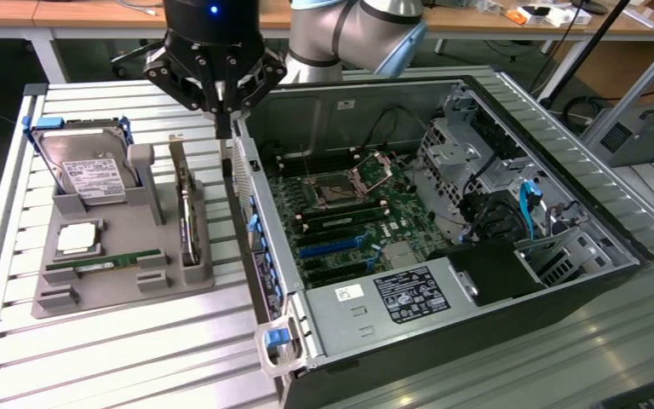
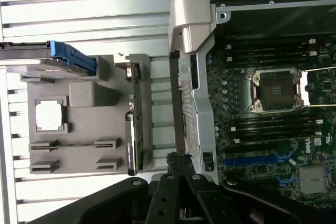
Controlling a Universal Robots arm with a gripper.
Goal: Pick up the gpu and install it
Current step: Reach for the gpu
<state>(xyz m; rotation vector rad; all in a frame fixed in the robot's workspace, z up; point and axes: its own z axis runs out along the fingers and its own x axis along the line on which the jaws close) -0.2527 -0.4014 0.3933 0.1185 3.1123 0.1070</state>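
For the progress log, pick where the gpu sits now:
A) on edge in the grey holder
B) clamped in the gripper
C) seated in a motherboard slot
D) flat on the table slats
A: the gpu stands on edge in the grey holder, apart from the shut gripper.

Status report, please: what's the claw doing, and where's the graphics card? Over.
Status: gripper shut, empty, at the computer case edge, beside the grey tray. The gpu stands on edge in the tray, untouched. Nothing lies over it.
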